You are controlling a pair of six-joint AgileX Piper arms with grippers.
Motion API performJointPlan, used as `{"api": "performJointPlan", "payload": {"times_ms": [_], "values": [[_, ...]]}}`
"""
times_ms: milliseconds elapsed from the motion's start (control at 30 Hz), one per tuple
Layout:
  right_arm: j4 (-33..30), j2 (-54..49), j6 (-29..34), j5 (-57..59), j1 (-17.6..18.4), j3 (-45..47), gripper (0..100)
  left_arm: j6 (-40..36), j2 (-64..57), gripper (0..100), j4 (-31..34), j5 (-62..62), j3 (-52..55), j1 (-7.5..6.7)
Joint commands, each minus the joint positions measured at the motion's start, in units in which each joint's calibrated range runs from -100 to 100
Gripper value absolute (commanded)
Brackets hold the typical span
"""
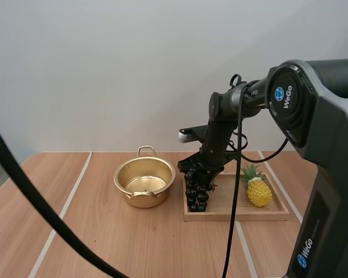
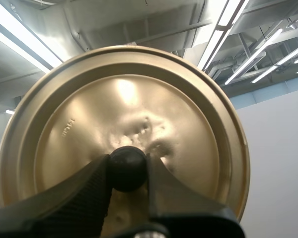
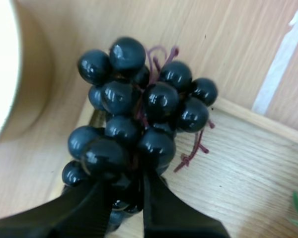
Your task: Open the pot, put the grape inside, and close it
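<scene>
table (image 1: pixel 104 231) bears open pot (image 1: pixel 140 200) and, just right of it, wooden tray (image 1: pixel 278 215) | lid (image 2: pixel 139 99): left gripper (image 2: pixel 128 167) pinches its black knob | grapes (image 3: pixel 139 119): at tray's left end beside pot, clamped in right gripper (image 3: pixel 128 186) | pineapple (image 1: pixel 259 191): on tray, right part

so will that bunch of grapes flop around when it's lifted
Probably a bit: the grapes hang on thin purple stems, so the bunch may sway. Their glossy round skins look slippery, so the right gripper could lose its pinch.
</scene>
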Motion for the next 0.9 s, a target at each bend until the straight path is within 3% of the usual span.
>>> {"api": "performJointPlan", "payload": {"times_ms": [0, 600, 867], "values": [[-0.2, -4.2, 0.1, 0.4, -0.1, 0.2, 0, -0.3, 0.2, 0, 0.5, -0.2, -0.2, -0.11], [0.6, -18.6, -1.6, 5.1, -0.1, -0.6, 0, -0.3, 0.2, 0, 0.5, 0.6, -0.2, -0.11], [3.6, -20.9, -3.7, 11.7, -0.1, -10.7, 0, -0.3, 0.2, 0, 0.5, 1.7, -0.2, -0.11]]}}
